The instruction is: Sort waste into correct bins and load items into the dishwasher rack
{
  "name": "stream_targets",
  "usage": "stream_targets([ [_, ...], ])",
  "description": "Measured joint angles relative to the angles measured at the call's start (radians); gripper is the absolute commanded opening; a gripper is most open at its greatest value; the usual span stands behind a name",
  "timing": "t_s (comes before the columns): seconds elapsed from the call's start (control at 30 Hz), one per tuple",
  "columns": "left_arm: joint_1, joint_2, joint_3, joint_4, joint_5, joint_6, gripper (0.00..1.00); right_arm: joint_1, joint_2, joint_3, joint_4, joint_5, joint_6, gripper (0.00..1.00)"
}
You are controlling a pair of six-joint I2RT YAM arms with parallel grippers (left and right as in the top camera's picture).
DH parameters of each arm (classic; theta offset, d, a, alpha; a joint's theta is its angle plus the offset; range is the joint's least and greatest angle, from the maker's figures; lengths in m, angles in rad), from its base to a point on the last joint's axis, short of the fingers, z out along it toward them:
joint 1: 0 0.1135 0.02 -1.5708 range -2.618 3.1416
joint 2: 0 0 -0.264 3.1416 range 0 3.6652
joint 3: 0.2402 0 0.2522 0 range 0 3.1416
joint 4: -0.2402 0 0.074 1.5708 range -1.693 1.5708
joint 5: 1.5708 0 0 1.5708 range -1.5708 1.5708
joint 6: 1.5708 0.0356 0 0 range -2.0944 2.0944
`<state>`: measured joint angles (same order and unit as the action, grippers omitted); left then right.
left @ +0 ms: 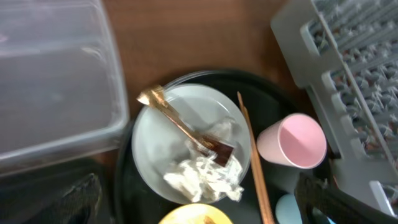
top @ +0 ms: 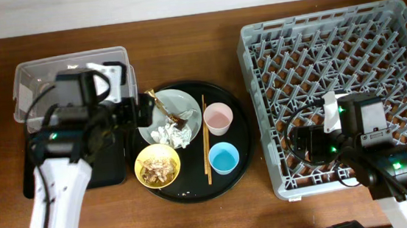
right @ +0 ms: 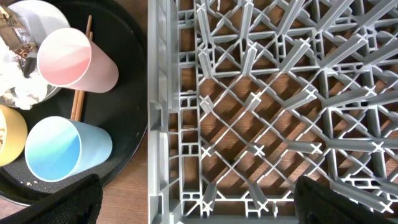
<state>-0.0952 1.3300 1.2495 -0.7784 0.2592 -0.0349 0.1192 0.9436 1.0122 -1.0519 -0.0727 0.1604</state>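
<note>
The pale plate (top: 180,101) on the round black tray holds crumpled tissue (left: 205,174) and a gold-brown wrapper (left: 180,121). A yellow bowl (top: 157,164) holds brown food scraps. Chopsticks (top: 206,139) lie between the plate and the pink cup (top: 218,118) and blue cup (top: 224,158). My left gripper (left: 199,202) is open and empty, hovering by the plate's left edge. My right gripper (right: 196,199) is open and empty over the front-left corner of the grey rack (top: 341,87). The clear tub (top: 38,80) stands far left, with the shallow black tray (top: 109,170) in front of it, partly under my left arm.
The round black tray (top: 239,144) sits between the bins and the rack, a narrow strip of wooden table on each side. In the right wrist view both cups (right: 74,59) stand close to the rack's left wall (right: 158,93).
</note>
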Motion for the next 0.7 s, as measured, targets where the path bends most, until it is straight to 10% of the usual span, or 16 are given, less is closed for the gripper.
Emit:
stream_targets([
  [0.3, -0.177, 0.535, 0.005, 0.149, -0.065, -0.124, 0.73, 0.000, 0.000, 0.002, -0.008, 0.000, -0.002, 0.99],
  [0.47, -0.177, 0.577, 0.004, 0.253, -0.138, -0.197, 0.40, 0.000, 0.000, 0.002, -0.010, 0.000, -0.002, 0.99],
  [0.7, -0.177, 0.577, 0.005, 0.264, -0.144, -0.201, 0.28, 0.000, 0.000, 0.002, -0.010, 0.000, -0.002, 0.99],
])
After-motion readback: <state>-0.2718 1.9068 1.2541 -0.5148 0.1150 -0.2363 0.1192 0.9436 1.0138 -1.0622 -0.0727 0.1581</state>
